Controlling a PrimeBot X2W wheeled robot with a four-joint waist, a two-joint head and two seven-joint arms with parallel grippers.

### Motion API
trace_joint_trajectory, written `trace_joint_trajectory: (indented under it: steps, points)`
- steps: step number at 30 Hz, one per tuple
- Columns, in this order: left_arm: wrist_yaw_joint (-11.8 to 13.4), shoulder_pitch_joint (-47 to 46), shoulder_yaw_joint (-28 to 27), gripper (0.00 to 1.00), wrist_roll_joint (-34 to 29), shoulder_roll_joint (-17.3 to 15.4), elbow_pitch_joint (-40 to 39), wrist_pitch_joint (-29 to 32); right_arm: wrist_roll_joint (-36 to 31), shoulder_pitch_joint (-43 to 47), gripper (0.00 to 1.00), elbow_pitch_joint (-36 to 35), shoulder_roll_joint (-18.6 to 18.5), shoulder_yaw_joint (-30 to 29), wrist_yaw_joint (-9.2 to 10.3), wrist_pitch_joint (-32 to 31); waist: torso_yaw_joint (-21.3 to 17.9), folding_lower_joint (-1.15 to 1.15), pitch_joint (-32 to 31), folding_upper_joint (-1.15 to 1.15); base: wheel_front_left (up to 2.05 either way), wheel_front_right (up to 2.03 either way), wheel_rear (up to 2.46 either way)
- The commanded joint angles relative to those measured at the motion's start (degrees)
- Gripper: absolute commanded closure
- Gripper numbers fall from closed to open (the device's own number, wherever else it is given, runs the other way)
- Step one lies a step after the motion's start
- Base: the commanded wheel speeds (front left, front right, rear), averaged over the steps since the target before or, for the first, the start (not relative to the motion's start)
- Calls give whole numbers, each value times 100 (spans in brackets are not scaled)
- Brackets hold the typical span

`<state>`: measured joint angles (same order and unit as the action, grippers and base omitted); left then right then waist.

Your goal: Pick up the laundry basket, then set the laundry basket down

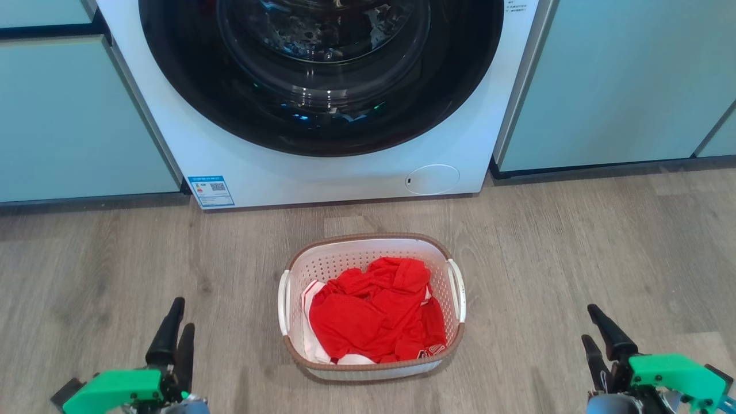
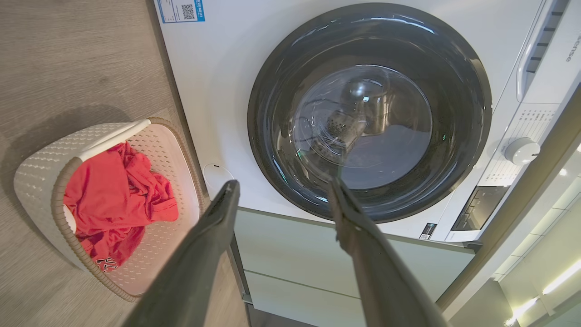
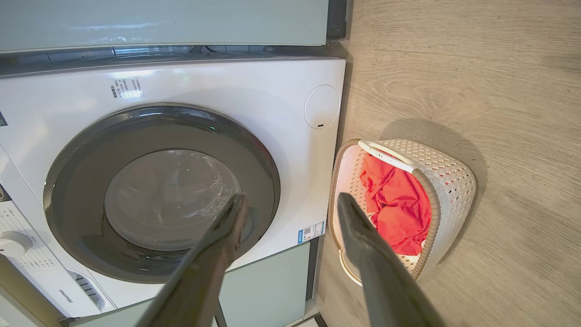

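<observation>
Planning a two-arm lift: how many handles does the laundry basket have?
2: the left handle and the right handle, one on each side of the laundry basket.

Head camera looks down at floor [image 1: 115, 259], wrist cameras face washer [image 2: 218, 68], basket [image 1: 368, 237] shared

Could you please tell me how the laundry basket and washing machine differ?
The laundry basket is small, the washing machine far larger. The basket's walls are perforated, the machine's front smooth. The basket is open-topped with red clothes; the machine's round door is closed. Both are white.

Bright even light, seemingly warped edges
</observation>
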<state>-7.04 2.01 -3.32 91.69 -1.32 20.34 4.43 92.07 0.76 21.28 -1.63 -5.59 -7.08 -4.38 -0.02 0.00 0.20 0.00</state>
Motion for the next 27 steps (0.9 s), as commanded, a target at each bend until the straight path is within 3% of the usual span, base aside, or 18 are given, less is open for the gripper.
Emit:
trace_joint_trajectory:
  steps: [1,14,27]
  points:
    - [1,-257,6,0,-95,-41,-234,-61,-77,-234,0,-211,-36,31,-4,56,1,0,1,0,0,0,0]
    - [128,-271,54,0,-616,-54,-476,-278,-739,-299,0,-352,-47,80,-8,274,3,0,5,0,0,0,0]
    - [370,-300,190,0,-1733,-67,-859,-496,-1769,-363,0,-667,-57,200,-13,492,-1,0,29,0,0,0,0]
